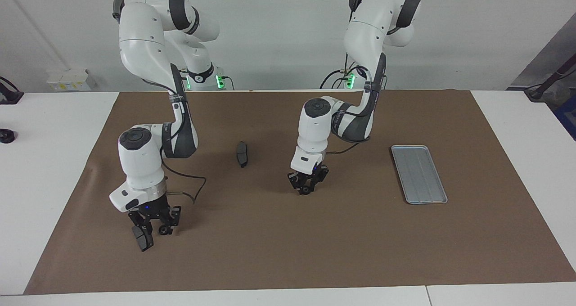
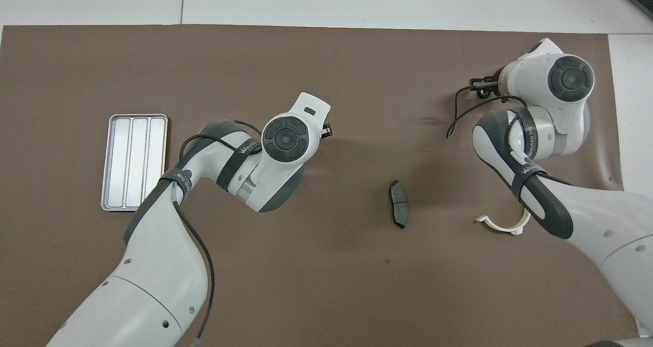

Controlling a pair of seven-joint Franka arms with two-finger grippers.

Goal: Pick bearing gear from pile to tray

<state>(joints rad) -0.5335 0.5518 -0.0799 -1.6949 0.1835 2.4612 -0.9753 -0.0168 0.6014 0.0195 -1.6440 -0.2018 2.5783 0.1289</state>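
A small black bearing gear (image 1: 306,190) lies on the brown mat mid-table, and my left gripper (image 1: 307,187) is down on it with its fingers drawn in against it. Toward the right arm's end, a second black gear (image 1: 164,230) sits beside a dark grey pad (image 1: 143,239). My right gripper (image 1: 155,226) is low over both, its fingers apart, one by the gear and one by the pad. The silver ridged tray (image 1: 419,173) (image 2: 134,162) lies bare toward the left arm's end. In the overhead view the arms hide only the mid-table gear.
Another dark grey pad (image 1: 242,154) (image 2: 398,210) lies between the two arms. A white half-ring bracket (image 2: 502,225) rests near the right arm's forearm, closer to the robots. The brown mat (image 1: 288,252) covers most of the white table.
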